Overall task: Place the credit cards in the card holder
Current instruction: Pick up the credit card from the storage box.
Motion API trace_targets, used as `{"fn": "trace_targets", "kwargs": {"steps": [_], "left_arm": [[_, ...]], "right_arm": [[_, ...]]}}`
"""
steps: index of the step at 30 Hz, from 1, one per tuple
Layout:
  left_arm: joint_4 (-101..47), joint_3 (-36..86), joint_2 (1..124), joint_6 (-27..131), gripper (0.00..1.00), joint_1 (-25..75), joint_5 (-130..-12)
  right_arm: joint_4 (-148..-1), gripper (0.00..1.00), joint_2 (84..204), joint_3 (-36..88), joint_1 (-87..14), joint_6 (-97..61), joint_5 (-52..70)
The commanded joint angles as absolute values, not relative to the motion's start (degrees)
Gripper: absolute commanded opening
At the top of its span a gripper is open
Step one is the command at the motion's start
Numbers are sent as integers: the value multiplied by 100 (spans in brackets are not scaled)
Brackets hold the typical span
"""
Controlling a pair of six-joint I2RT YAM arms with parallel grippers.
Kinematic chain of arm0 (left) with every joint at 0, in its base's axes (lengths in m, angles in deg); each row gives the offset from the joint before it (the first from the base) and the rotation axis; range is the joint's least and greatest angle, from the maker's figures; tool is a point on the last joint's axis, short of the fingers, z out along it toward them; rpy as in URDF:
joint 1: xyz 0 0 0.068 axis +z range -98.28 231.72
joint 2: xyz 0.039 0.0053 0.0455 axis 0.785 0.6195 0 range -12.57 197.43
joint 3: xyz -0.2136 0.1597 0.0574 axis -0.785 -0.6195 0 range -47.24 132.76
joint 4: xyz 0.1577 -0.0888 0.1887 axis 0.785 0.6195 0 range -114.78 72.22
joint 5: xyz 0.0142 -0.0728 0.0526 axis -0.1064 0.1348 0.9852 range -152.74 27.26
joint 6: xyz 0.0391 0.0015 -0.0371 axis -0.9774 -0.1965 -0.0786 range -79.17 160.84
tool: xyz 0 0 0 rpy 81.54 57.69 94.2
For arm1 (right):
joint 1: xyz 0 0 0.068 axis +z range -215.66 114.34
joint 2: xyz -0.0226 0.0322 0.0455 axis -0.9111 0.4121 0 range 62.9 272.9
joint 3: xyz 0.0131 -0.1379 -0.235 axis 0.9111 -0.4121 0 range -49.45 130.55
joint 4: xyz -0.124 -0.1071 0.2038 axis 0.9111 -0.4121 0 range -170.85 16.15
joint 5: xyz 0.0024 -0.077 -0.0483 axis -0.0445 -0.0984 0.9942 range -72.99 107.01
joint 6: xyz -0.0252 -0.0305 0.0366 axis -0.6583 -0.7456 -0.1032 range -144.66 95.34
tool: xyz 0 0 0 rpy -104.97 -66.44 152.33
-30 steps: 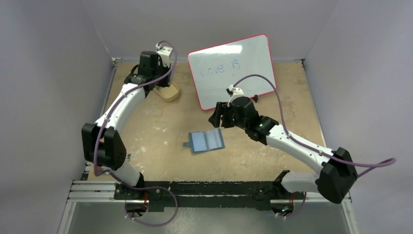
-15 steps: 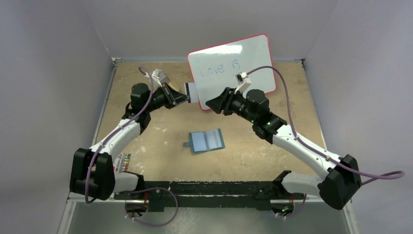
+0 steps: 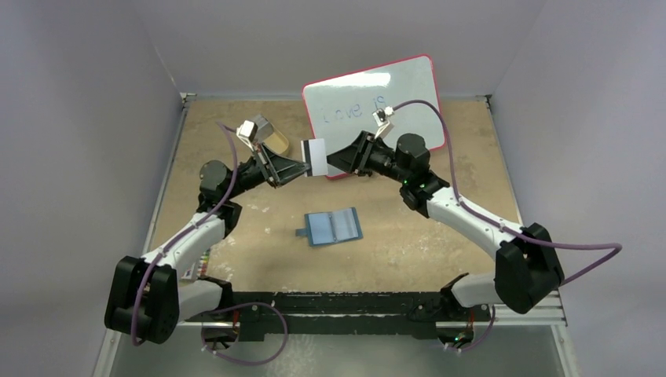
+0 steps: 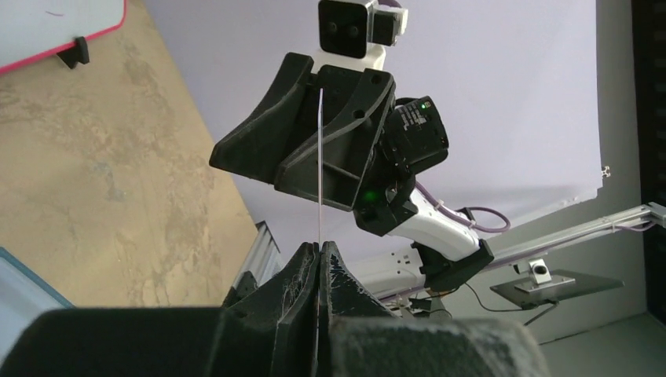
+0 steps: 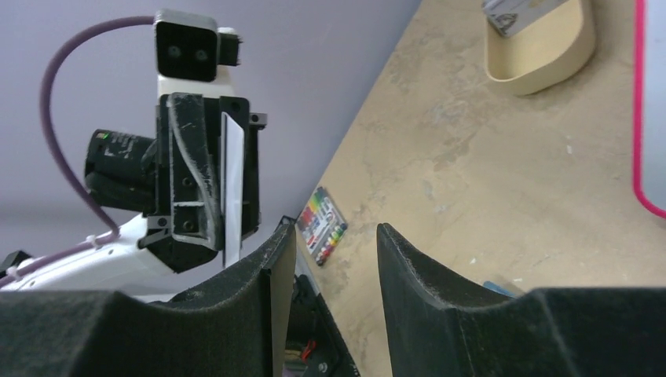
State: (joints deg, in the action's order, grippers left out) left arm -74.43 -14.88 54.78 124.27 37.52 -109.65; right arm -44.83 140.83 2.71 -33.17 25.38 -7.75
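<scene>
Our left gripper (image 3: 298, 166) is clenched on one edge of a thin grey credit card (image 3: 316, 155) and holds it in mid-air. Our right gripper (image 3: 334, 162) faces it from the other side with its jaws apart, one on each side of the card's free edge. There is a visible gap between them in the right wrist view, so it has no grip yet. Whether either pad touches the card we cannot tell.

The card's short side runs roughly level from one gripper to the other. From the left wrist it shows edge-on as a fine line entering the slot between the right jaws.

The card holder (image 3: 334, 227) lies open and flat on the tabletop (image 3: 393, 259), below the card and nearer our bases. It sits about midway between the arms, with its snap tab pointing left. We judge a hand-over to be in hand, and either arm must then come down and back towards the holder.

Beyond stand a whiteboard (image 3: 393, 94) and a tan tray (image 3: 276, 142). A striped card (image 5: 322, 225) lies near the left edge, and grey walls close the space.
</scene>
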Motion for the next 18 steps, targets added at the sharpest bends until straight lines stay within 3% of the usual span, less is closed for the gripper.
{"fn": "trace_targets", "kwargs": {"steps": [1,12,18], "left_arm": [[-7821,-1556,5377,12563,0,3663,-11158],[-7838,-1818,5447,12512,0,3643,-11156],[-7835,-1826,5453,12504,0,3643,-11178]], "right_arm": [[-3590,45,14077,357,-3310,2788,-1384],[-3793,46,13751,135,-3363,2910,-774],[-3708,52,13677,84,-3433,2887,-842]]}}
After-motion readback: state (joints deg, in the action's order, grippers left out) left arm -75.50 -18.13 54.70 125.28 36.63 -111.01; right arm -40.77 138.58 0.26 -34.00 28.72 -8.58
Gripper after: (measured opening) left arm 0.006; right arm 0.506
